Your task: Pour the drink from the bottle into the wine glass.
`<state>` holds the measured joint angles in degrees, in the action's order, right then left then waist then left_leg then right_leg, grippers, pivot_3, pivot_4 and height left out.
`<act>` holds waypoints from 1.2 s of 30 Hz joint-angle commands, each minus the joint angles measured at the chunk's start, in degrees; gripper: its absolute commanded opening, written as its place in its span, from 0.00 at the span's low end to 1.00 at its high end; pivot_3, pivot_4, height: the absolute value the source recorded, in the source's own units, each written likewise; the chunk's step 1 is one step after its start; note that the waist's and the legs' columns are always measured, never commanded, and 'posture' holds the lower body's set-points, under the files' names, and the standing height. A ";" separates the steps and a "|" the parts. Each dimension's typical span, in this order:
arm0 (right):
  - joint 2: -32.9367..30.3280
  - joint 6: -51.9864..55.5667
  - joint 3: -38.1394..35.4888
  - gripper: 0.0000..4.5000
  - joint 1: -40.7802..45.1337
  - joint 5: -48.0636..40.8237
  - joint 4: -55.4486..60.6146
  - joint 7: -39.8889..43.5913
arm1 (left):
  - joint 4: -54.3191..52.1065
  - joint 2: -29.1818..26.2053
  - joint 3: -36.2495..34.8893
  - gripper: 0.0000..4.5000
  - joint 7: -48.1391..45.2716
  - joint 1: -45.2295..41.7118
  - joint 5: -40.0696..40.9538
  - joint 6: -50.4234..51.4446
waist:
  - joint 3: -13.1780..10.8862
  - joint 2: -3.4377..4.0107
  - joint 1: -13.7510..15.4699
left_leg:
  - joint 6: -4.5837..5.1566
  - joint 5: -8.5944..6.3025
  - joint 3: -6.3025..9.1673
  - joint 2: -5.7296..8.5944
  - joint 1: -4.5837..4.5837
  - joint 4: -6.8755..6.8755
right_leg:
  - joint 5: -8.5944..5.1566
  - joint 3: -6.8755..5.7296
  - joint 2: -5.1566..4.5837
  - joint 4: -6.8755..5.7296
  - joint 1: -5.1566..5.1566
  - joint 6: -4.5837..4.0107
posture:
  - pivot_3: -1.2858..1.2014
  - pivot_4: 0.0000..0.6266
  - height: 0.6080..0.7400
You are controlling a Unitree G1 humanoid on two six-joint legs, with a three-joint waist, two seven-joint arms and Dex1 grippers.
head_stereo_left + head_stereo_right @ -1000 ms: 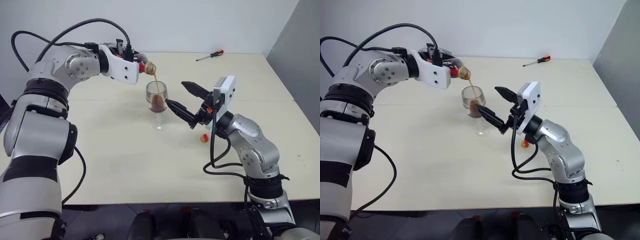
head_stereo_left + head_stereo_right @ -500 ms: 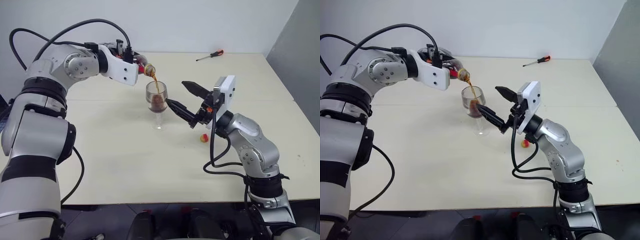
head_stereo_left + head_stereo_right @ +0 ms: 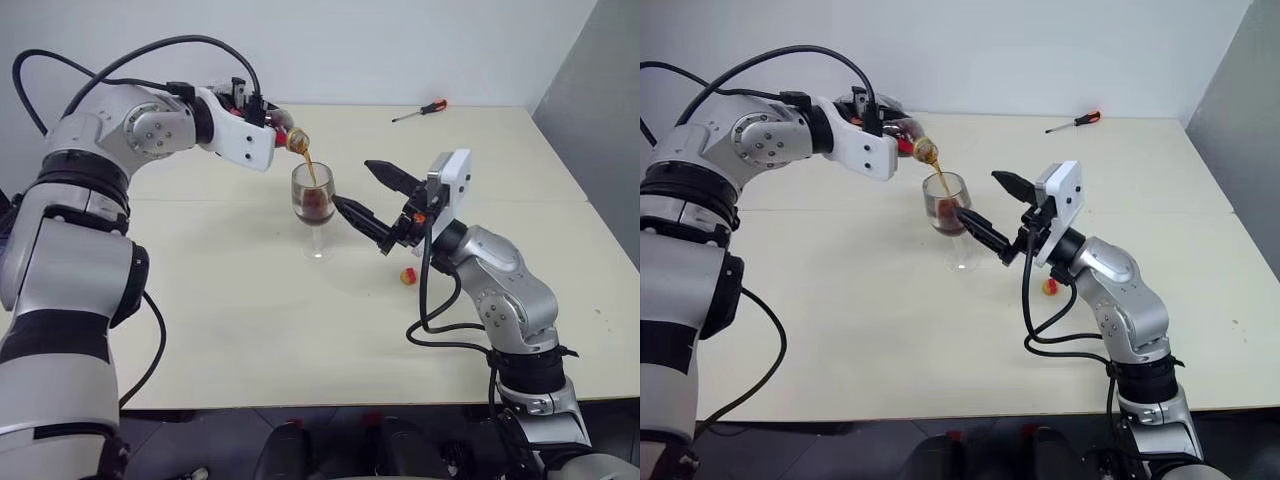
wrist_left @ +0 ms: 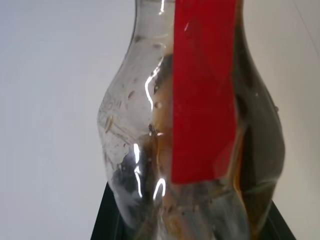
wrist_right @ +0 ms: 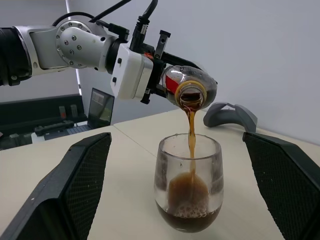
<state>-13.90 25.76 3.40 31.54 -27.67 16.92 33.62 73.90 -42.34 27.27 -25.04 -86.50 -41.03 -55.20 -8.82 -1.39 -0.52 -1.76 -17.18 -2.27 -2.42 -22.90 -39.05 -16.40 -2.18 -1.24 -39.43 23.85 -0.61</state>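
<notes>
Pouring is under way: the bottle, clamped in the left gripper, is tipped above the wine glass on the bench. The drink fills roughly a third. Right gripper jaws are spread wide beside the glass, empty.

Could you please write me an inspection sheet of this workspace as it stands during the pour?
Surface: cream table, dry where visible.
Job's things: bottle tipped, uncapped mouth over the wine glass; a stream of drink falls into the bowl, which is partly filled. The glass stands upright.
Clutter: red-handled screwdriver at the table's far edge; small yellow and red cap on the table beside the right arm.
Grippers: left gripper shut on the bottle; right gripper open, fingers pointing towards the glass, not gripping it.
Cables: black cable looping over the left arm; another along the right arm.
Surroundings: pale wall behind; grey curved object on the table.
</notes>
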 commanded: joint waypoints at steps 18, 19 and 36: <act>-0.52 -2.06 -1.03 1.00 1.64 0.36 0.33 -0.25 | -0.41 -1.16 0.59 0.23 2.43 -3.63 -0.63 -0.14 | 0.00 0.00 -0.22 | 0.00 0.00 -0.15 -0.01 -0.03 0.00 | 0.00 0.11 -0.01 -0.12 0.17 0.00 | 0.52 0.24 1.00; -0.51 -2.09 -1.05 1.00 1.61 0.37 0.36 -0.30 | -0.42 -1.18 0.64 0.23 2.50 -3.65 -0.66 -0.17 | 0.00 0.00 -0.23 | 0.00 0.00 -0.15 -0.01 -0.03 0.00 | 0.00 0.11 -0.01 -0.12 0.17 0.00 | 0.52 0.24 1.00; -0.72 -2.96 -0.95 1.00 1.80 0.74 -0.73 -0.09 | -0.17 -1.17 0.88 0.23 3.34 -3.86 -1.15 0.25 | 0.00 0.00 -0.45 | 0.00 0.00 -0.20 -0.02 -0.03 0.00 | 0.00 0.12 -0.02 -0.15 0.19 0.00 | 0.52 0.24 1.00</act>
<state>-14.51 24.25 3.39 32.17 -27.02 15.22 33.59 74.09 -42.36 28.48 -23.03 -87.50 -42.61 -55.11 -8.82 -1.39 -0.97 -1.76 -17.17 -2.47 -2.44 -22.93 -39.05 -16.40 -2.05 -1.26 -39.59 24.05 -0.60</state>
